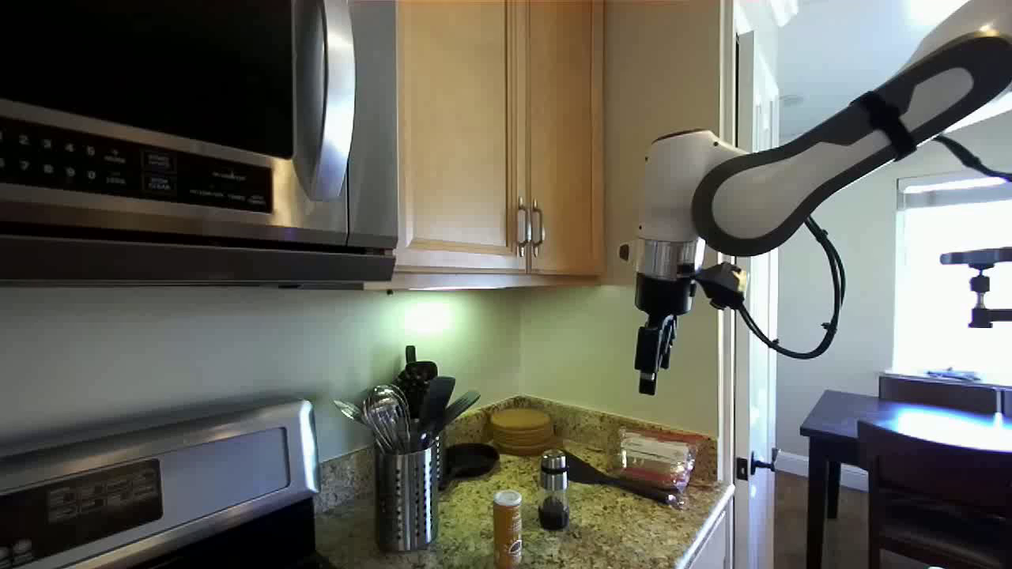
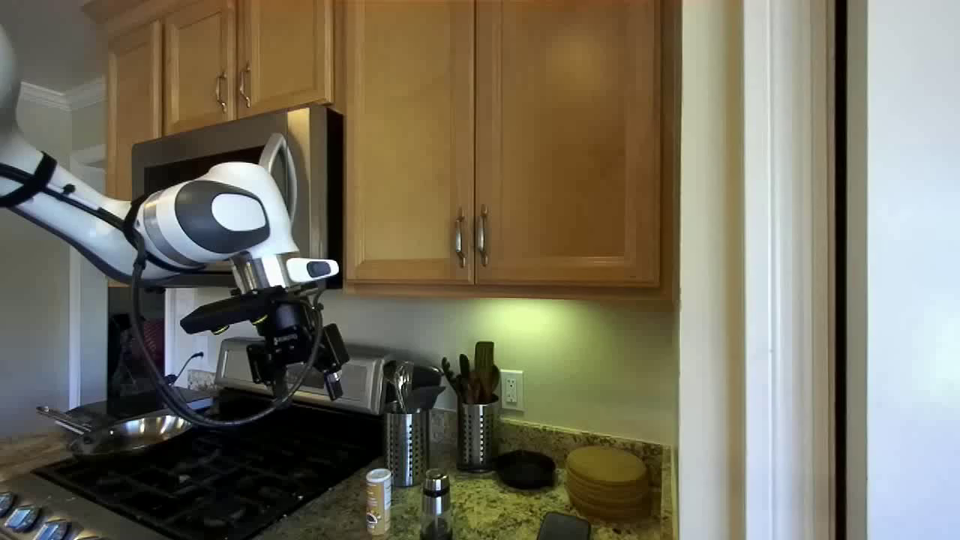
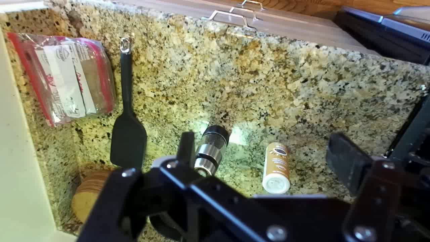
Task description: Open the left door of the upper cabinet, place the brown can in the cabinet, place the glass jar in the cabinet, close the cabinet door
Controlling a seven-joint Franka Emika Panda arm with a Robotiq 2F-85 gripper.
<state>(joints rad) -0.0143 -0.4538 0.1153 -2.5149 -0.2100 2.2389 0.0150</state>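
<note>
The upper cabinet point(image 1: 581, 134) has both doors shut in both exterior views. Its left door point(image 1: 458, 134) is the honey-wood panel with a vertical silver handle, also seen in an exterior view point(image 2: 409, 135). The brown can point(image 1: 507, 531), orange-brown with a white lid, stands upright on the counter point(image 2: 378, 501) point(image 3: 276, 163). The glass jar point(image 1: 553, 498), clear with a steel top and dark contents, stands upright beside it point(image 2: 436, 510) point(image 3: 213, 148). My gripper point(image 1: 653, 371) is open and empty, pointing down high above the counter point(image 2: 307, 382). In the wrist view its fingers point(image 3: 262, 148) are wide apart, with the can below between them.
A silver utensil holder point(image 1: 406, 498) stands left of the can, with a second one point(image 2: 478, 435) behind. A black spatula point(image 3: 127, 134), a bagged packet point(image 3: 67, 79), a stack of round mats point(image 2: 607, 484) and a small black pan point(image 2: 525, 469) lie around. The microwave point(image 1: 332, 213) hangs beside the cabinet.
</note>
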